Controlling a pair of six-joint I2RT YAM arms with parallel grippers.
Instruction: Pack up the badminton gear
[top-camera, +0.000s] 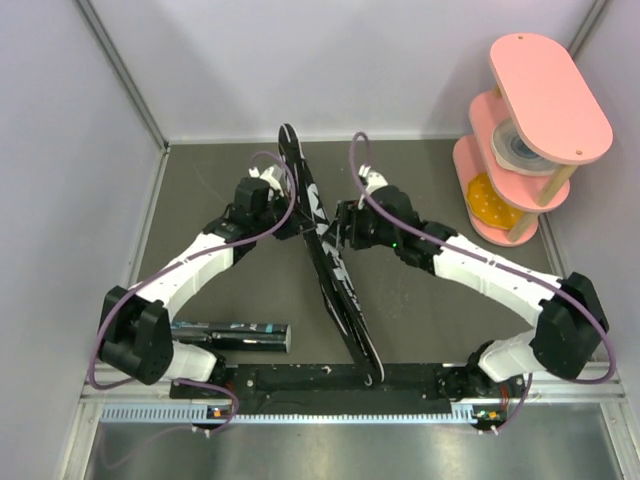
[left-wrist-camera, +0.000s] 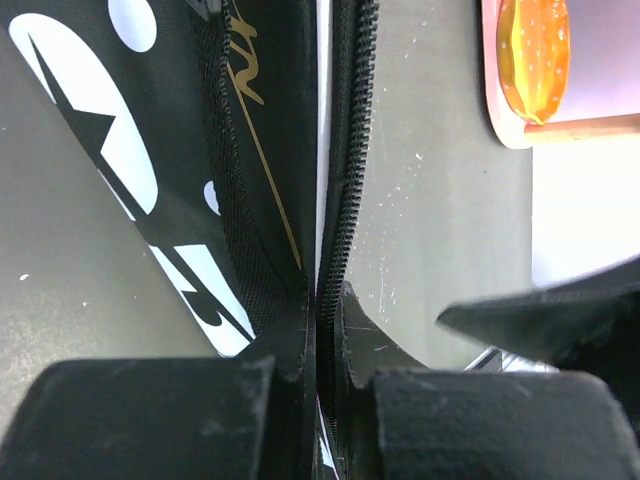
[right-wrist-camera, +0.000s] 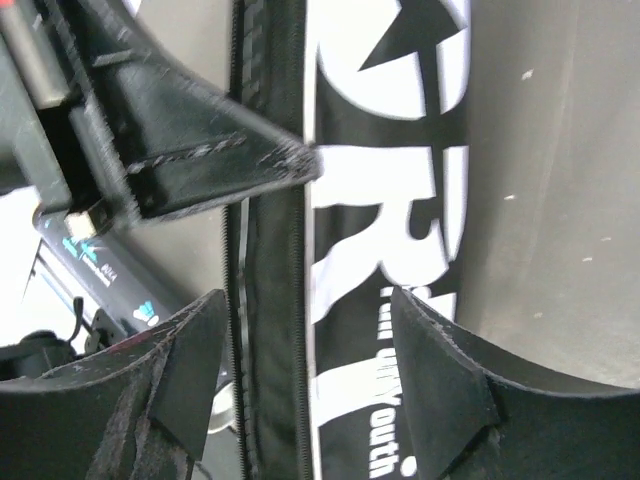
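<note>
Robot lab cell: white enclosure walls (top-camera: 300, 60), aluminium rails (top-camera: 122, 78)

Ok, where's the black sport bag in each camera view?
Top external: the bag stands on edge in the middle, running diagonally.
Left wrist: fills centre-left, zip edge pinched by the left gripper.
Right wrist: upright in the centre, between the open right gripper.
Shared landmark: pink stand, at right in top and left-wrist views.

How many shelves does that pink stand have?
3, stacked: the top shelf, the middle shelf under it with a pale roll, and the bottom shelf with an orange thing. None seems hidden.
</note>
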